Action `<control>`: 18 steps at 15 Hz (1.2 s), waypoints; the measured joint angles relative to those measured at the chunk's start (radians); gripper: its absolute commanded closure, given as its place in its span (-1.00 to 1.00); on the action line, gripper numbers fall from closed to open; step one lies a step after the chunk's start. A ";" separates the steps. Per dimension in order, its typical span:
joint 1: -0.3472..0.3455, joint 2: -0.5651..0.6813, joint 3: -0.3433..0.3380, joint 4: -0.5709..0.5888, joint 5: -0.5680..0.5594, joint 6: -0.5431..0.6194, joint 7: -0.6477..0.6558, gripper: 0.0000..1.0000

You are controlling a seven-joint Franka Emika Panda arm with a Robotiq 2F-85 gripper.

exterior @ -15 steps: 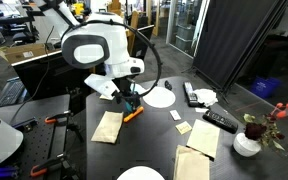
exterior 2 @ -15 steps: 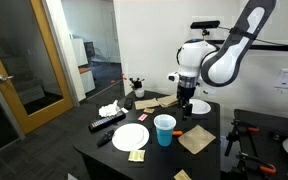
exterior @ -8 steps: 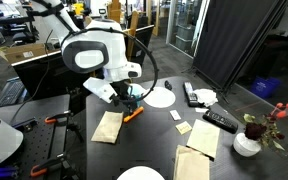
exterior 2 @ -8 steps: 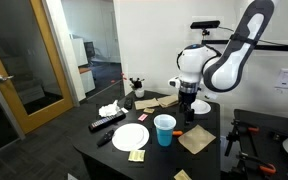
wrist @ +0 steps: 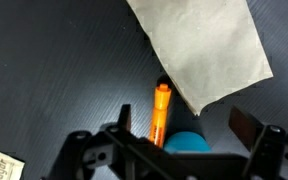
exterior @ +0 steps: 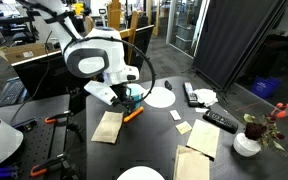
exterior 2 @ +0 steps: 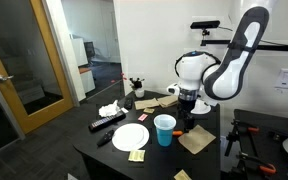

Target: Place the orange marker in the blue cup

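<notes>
The gripper (wrist: 184,122) hangs spread wide above the orange marker (wrist: 161,115), which lies on the dark table (wrist: 44,60) just beside a tan napkin (wrist: 199,45). The blue cup (exterior 2: 165,129) stands near.

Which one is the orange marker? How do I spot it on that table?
Look at the black table, just under the robot's gripper. Beside the tan napkin lies the orange marker: a slim stick, bright orange; its neighbours are flat paper and a white plate.
</notes>
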 measured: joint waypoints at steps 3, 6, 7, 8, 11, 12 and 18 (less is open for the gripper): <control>0.001 0.035 0.000 0.013 0.000 0.031 0.000 -1.00; 0.001 0.072 0.000 0.033 0.000 0.058 0.000 -1.00; 0.000 0.083 0.000 0.042 0.000 0.063 0.000 -1.00; 0.000 0.093 0.000 0.051 0.000 0.066 0.000 -1.00; -0.001 0.121 0.000 0.080 0.000 0.066 0.000 -1.00; -0.001 0.129 0.000 0.089 0.000 0.066 0.000 -1.00; -0.002 0.176 -0.001 0.139 0.000 0.066 0.000 -1.00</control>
